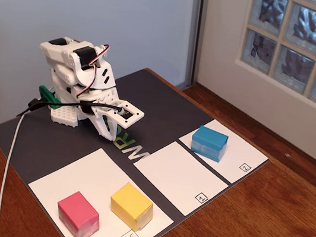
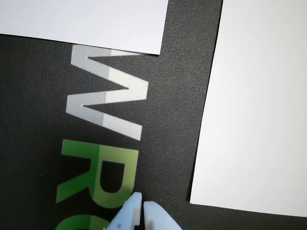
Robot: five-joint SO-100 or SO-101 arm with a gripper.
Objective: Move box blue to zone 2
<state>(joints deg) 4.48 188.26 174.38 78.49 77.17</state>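
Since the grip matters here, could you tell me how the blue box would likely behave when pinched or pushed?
The blue box has flat, squarish sides, so it should slide rather than roll. It looks small and probably light. It rests flat on the paper marked 2, so tipping seems unlikely.

You've got soft, even daylight near the glass-block window, faint shadows beside the cubes, no glare, wrist view sharp, gripper tips slightly blurred

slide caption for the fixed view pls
Blue box sits on zone 2; arm folded, hand empty over the dark mat.
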